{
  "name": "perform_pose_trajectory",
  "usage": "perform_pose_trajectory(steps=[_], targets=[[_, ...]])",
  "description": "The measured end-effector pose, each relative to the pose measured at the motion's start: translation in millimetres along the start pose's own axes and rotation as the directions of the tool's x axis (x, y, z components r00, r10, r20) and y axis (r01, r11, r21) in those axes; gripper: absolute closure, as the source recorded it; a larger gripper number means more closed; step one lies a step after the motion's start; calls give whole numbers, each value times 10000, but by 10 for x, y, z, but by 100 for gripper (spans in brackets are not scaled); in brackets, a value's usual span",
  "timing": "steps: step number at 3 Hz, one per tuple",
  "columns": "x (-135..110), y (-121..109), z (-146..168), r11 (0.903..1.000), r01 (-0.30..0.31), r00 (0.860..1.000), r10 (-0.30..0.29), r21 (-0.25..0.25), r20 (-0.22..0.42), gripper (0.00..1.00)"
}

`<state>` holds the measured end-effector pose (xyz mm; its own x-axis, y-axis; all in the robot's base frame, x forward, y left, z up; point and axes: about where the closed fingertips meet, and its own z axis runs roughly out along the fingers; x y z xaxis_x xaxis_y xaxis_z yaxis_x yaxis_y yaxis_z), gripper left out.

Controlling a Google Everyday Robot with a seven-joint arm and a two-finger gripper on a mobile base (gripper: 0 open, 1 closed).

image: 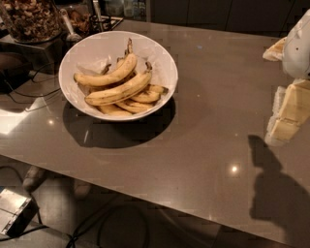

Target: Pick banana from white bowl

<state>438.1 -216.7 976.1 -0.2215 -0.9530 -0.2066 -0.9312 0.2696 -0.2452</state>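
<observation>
Sitting in the white bowl point(97, 44) upper left, banana point(118, 91) untouched; gripper point(290, 110) hangs far right, open.

My gripper point(282, 121) sits at the right edge, over a glossy grey-brown table point(208, 97) with small bright glints. Far to its left I see a jar point(29, 19); behind it, dark cabinet fronts point(218, 12); below-left, dim floor point(53, 213) with cables point(87, 228)

Banana point(118, 90) in bowl point(167, 68), left; pincer point(285, 118) seemingly far right.
</observation>
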Motion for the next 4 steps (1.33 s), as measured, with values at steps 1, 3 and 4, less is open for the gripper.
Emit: perform_pose_trajectory(steps=[1, 3, 4], targets=[[-13, -7, -9, 10000, 27, 10000, -27, 36, 10, 0], [-486, -170, -27, 9833, 1817, 9828, -1814, -58, 353, 0], [-762, -210, 76, 9584, 2852, 9578, -2852, 45, 348, 0]])
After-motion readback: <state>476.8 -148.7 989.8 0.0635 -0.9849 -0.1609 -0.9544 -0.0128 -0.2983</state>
